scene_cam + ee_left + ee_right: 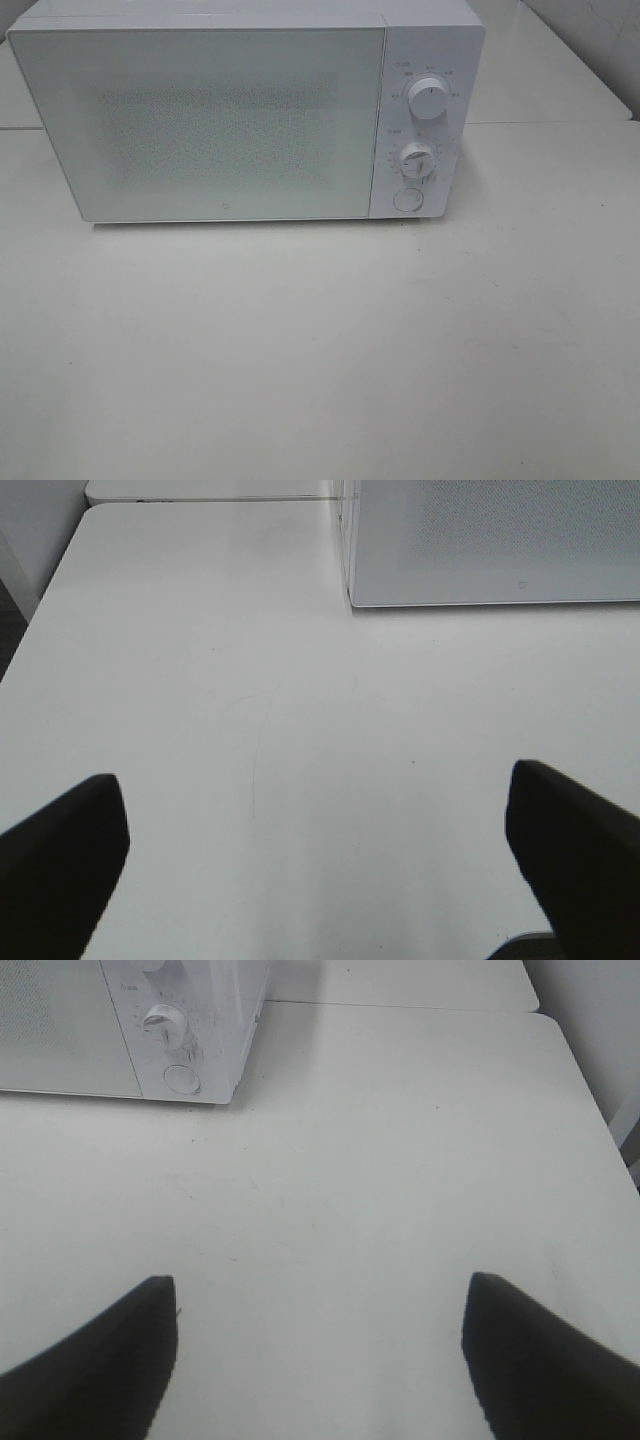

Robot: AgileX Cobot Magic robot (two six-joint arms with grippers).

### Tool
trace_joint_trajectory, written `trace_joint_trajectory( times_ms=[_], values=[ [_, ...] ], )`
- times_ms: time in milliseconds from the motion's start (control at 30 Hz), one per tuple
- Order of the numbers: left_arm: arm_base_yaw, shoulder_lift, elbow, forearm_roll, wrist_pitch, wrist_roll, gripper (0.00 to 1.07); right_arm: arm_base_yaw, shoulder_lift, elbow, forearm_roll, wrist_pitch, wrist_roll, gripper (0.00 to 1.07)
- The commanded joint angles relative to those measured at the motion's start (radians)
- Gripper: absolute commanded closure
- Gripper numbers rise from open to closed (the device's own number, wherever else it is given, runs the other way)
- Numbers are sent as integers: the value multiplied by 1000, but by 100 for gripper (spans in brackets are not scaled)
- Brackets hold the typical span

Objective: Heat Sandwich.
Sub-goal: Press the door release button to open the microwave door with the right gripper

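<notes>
the dark fingers (62, 865) of your left gripper (320, 865) are standing wide apart and gripping nothing; only the white table (200, 660) is showing between them. the dark fingers (560, 1360) of your right gripper (320, 1360) are also spread wide and holding nothing, again with only table surface between them.

in the high view, a white microwave (200, 110) is sitting at the back of the table. its door (120, 60) is shut, and the door's speckled, frosted window is hiding the inside. on the panel at the right side of the microwave in that view, an upper knob (428, 100) is sitting above a lower knob (416, 158), with a round button (407, 199) just beneath them.

your left wrist camera is showing a lower corner of the door, well apart from the left fingers. your right wrist camera is showing the lower knob and the round button, well apart from the right fingers.

the sandwich is not showing in any of the three views, so you cannot tell where it is lying or how it is sitting relative to either pair of fingers.
</notes>
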Motion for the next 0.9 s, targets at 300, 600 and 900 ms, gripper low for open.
trace_joint_trajectory(
  times_ms=[300,600,900],
  values=[
    [-4,-7,0,0,-11,-5,9,-8,-7,-25,-7,-82,11,31],
    [-4,-7,0,0,-11,-5,9,-8,138,-21,-7,-310,30,31],
    [-4,-7,0,0,-11,-5,9,-8,311,-21,-11,-583,38,31]
  ],
)
